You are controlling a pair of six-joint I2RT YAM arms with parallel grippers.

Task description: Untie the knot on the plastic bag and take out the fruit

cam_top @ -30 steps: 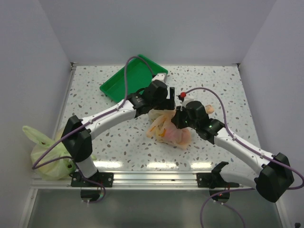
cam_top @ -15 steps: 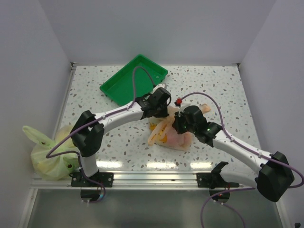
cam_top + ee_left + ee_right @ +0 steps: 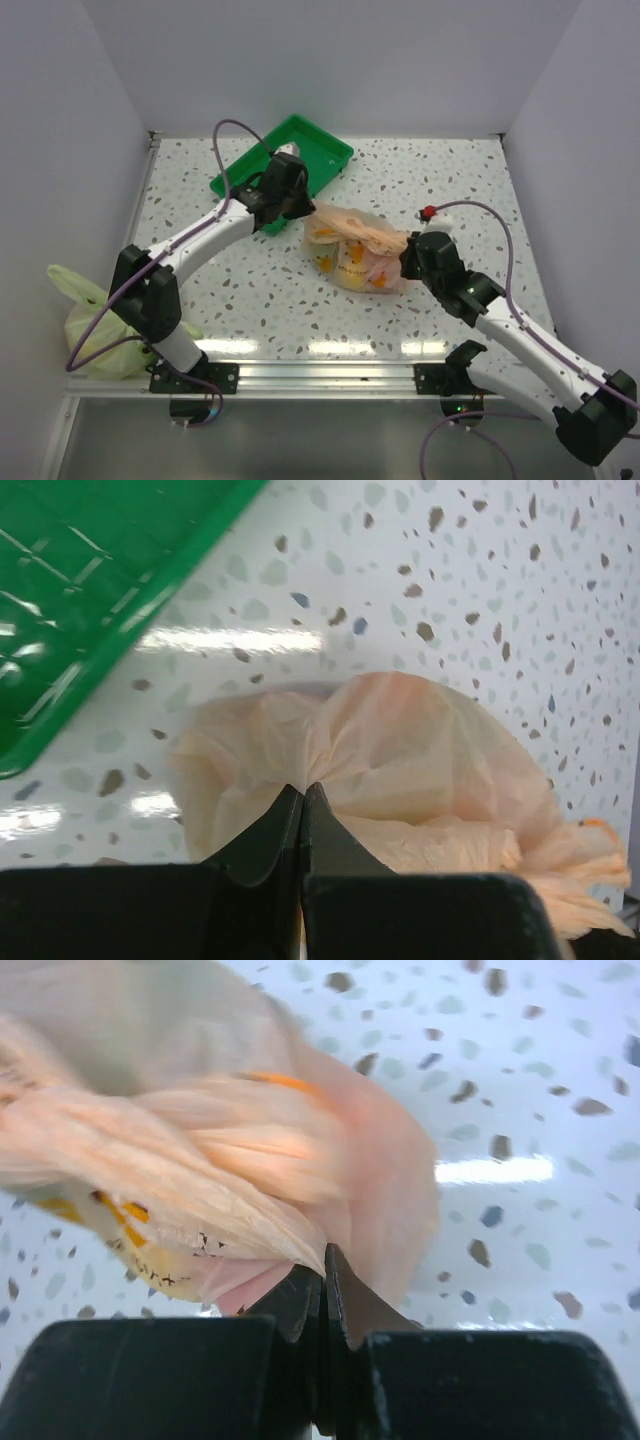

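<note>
Over the last second the two arms have drawn apart. They were huddled over a crumpled bag; now the bag (image 3: 355, 248) lies stretched sideways on the surface (image 3: 470, 180), just right of the tray (image 3: 300, 150). The left end effector (image 3: 303, 792) is closed tight, with a fold of film pinched at the bag's tray-side end. The right end effector (image 3: 322, 1260) is likewise closed, on a bunched strand at the opposite end. A taut, gathered ridge of film runs between the two grips. This looks like a pull to loosen the knot, but I cannot tell whether it has come undone. The fruit is not out yet; yellowish bulges (image 3: 352, 268) show through the film.
</note>
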